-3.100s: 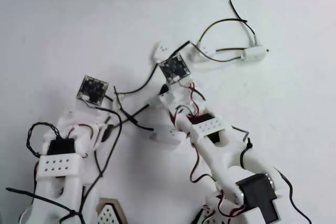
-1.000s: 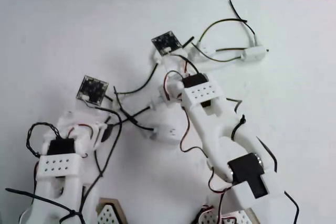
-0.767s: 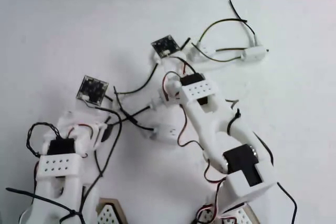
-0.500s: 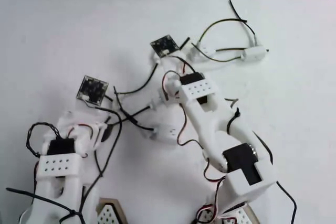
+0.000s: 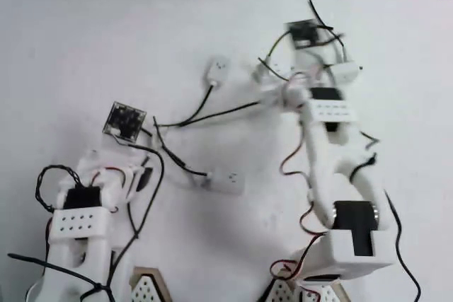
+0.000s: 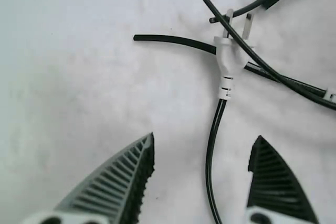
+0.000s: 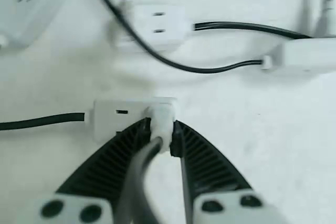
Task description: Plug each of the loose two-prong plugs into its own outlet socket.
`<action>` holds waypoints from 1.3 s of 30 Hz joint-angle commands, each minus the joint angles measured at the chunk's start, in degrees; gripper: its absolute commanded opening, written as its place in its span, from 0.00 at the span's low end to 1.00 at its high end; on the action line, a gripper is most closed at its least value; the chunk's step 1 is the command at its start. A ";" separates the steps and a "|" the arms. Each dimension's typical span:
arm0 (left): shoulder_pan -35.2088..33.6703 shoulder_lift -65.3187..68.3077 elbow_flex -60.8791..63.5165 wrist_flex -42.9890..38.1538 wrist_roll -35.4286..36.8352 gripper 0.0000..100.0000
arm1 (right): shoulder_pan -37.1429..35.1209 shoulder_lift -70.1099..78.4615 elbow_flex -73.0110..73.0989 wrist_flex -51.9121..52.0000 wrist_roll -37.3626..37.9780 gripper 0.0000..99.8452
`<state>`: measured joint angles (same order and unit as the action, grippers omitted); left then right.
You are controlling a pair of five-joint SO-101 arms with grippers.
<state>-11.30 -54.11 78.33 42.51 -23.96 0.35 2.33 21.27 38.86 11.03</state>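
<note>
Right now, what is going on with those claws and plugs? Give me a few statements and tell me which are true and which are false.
1. The left gripper is open, with nothing in it. True.
2. The right gripper is empty. False: it is shut on a white plug.
3. A two-prong plug lies on the table ahead of the left gripper. True.
4. The table is black. False: it is white.
5. The right gripper's plug is far from any socket. False: it sits right at a white socket block.
</note>
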 commanded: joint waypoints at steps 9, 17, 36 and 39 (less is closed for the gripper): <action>-0.48 -1.36 -0.26 -1.14 -0.44 0.29 | 14.55 -3.30 -2.81 -10.15 0.26 0.02; -0.48 -1.36 -0.26 -1.14 -0.44 0.29 | 13.05 -6.37 -3.08 -3.30 0.18 0.18; -7.60 -1.36 -0.53 -4.04 0.00 0.29 | -24.13 -27.91 8.44 33.45 0.53 0.17; -7.43 -1.36 -0.53 -4.04 0.00 0.29 | -32.31 -27.91 12.04 33.36 0.44 0.17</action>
<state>-18.42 -54.11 78.33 39.52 -23.96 -24.44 -23.34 32.00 71.82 11.03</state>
